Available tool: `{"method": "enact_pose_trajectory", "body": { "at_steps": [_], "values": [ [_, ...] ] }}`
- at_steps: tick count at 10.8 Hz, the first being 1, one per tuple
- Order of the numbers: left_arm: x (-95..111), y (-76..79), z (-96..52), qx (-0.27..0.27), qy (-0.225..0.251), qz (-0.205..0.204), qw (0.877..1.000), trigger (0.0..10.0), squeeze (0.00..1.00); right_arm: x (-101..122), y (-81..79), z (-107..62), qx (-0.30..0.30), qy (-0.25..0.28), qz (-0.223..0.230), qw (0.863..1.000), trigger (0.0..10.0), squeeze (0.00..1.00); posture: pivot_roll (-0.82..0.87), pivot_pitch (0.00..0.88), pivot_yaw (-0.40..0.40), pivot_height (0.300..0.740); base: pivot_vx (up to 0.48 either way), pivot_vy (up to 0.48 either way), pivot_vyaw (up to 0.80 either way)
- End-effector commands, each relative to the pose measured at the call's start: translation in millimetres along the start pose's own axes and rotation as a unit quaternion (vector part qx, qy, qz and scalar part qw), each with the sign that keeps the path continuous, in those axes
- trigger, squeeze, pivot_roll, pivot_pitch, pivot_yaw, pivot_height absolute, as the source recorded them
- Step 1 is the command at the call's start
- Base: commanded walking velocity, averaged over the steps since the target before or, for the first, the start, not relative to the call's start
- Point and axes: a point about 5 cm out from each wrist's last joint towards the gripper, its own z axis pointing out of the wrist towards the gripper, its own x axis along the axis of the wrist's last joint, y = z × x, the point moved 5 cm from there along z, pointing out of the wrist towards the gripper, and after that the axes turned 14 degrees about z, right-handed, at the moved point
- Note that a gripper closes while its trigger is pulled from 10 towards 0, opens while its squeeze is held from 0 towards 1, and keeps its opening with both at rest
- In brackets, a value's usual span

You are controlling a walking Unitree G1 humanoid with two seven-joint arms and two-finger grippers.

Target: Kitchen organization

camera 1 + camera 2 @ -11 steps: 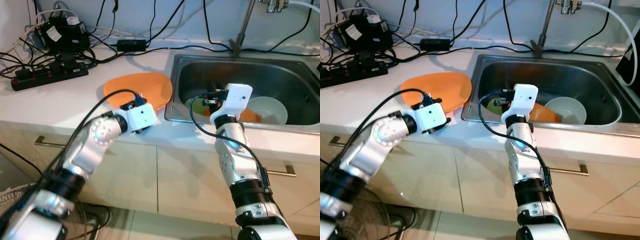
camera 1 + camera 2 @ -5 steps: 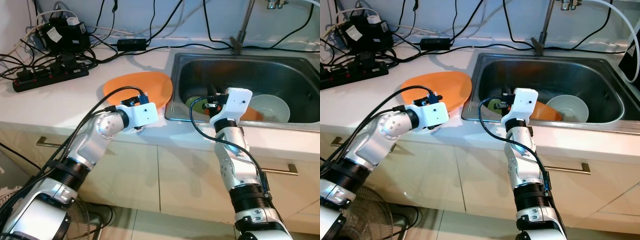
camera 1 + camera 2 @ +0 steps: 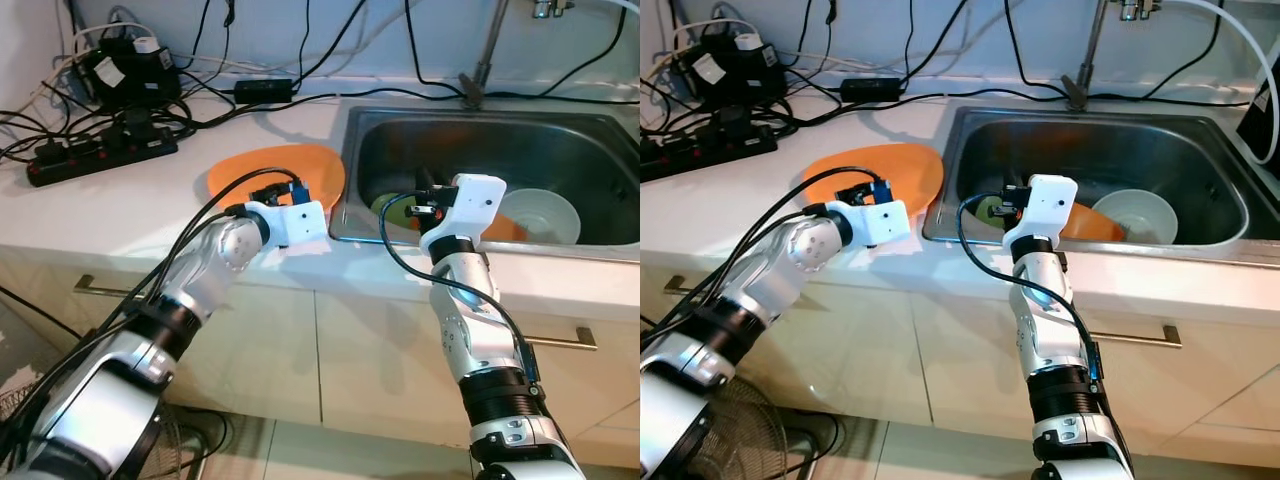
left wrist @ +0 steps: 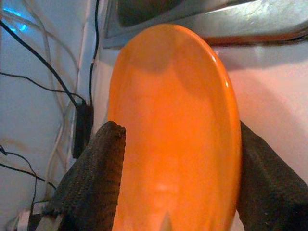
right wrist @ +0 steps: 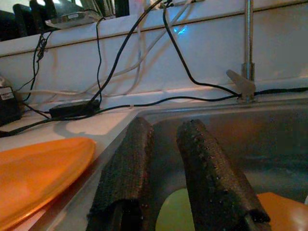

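An orange plate lies flat on the white counter, just left of the steel sink. My left gripper is at the plate's near edge. It stands open, with one black finger on each side of the orange plate. My right gripper hovers over the sink's front left corner. Its fingers are close together with nothing between them. Below it in the sink lie a green plate, an orange piece and a white bowl.
A black power strip, adapters and a tangle of cables crowd the back left of the counter. The faucet stem rises behind the sink. Cabinet drawers with metal handles run below the counter edge.
My left gripper has slid forward and to the right along the counter, and its fingers now flank the orange plate's near edge. The right arm has barely moved.
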Motion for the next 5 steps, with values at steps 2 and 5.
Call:
{"method": "enact_pose_trajectory", "body": {
  "at_steps": [2, 5],
  "values": [
    [-10.6, 17.4, 4.2, -0.033, -0.026, 0.009, 0.999, 10.0, 0.00, 3.1, -1.1, 0.3, -0.001, 0.002, 0.002, 1.000, 10.0, 0.00, 0.14, 0.050, 0.068, 0.740, 0.000, 0.000, 0.00],
    [-11.5, 17.0, 9.5, -0.029, -0.034, 0.006, 0.999, 0.0, 0.00, 3.1, 0.0, 0.2, -0.003, 0.002, 0.003, 1.000, 10.0, 0.00, 0.14, 0.053, 0.070, 0.740, 0.000, 0.000, 0.00]
  ]
}}
